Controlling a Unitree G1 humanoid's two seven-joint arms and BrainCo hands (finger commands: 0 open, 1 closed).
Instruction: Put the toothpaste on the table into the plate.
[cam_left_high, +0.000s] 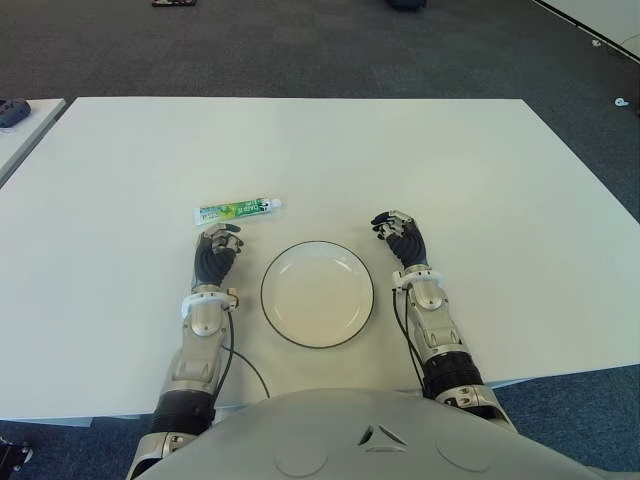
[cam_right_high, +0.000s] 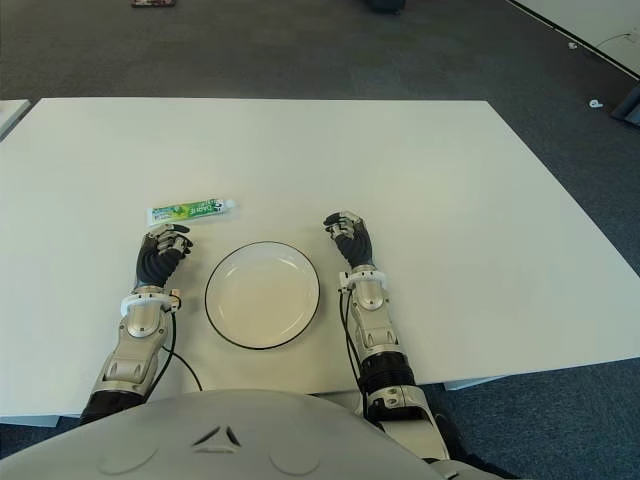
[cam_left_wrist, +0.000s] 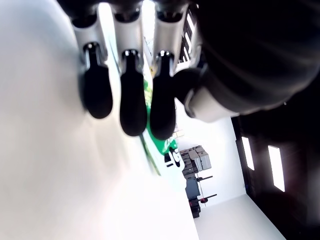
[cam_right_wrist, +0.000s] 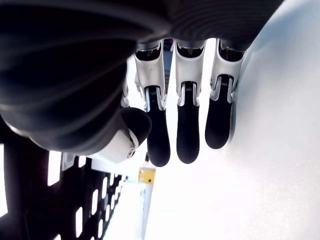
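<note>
A green and white toothpaste tube (cam_left_high: 236, 210) lies flat on the white table (cam_left_high: 320, 150), its cap pointing right. Just in front of it sits my left hand (cam_left_high: 217, 240), fingers relaxed and holding nothing; the left wrist view shows the tube (cam_left_wrist: 167, 150) just beyond the fingertips (cam_left_wrist: 134, 112). A white plate (cam_left_high: 318, 293) with a dark rim rests between the two hands and holds nothing. My right hand (cam_left_high: 397, 229) shows to the right of the plate, fingers loosely curved, holding nothing.
The table's front edge runs close to my body. Another white table (cam_left_high: 20, 125) with a dark object stands at the far left. Dark carpet surrounds the tables.
</note>
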